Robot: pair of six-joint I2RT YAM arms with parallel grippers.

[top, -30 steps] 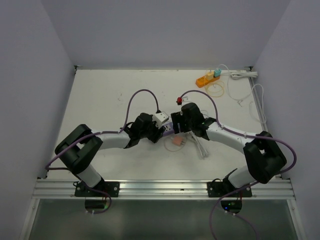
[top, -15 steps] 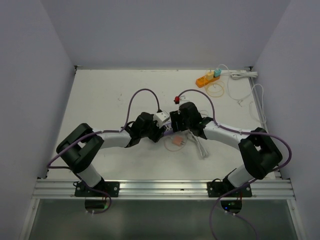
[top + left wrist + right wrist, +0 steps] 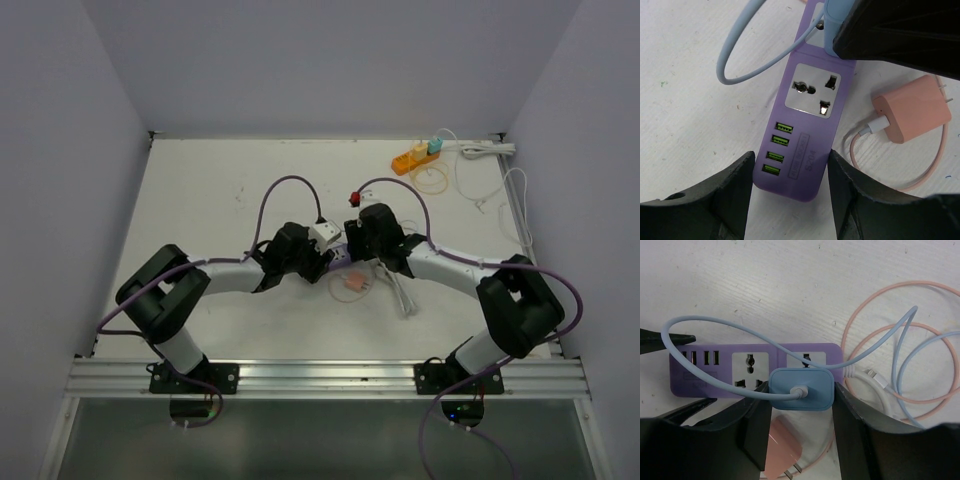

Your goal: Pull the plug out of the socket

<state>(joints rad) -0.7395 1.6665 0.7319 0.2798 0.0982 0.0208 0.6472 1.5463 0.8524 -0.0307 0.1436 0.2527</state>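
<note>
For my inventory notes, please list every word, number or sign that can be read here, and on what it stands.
"S-204", probably: framed label beside the green USB ports of the purple plastic power strip.
The label's other line: too blurred to read.
No other text is visible.

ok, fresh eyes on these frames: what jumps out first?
The purple power strip mid-table, with a blue plug in its end socket, pinched by the right tool. The left tool clamps the strip's USB end. A pink charger lies loose beside it.
</note>
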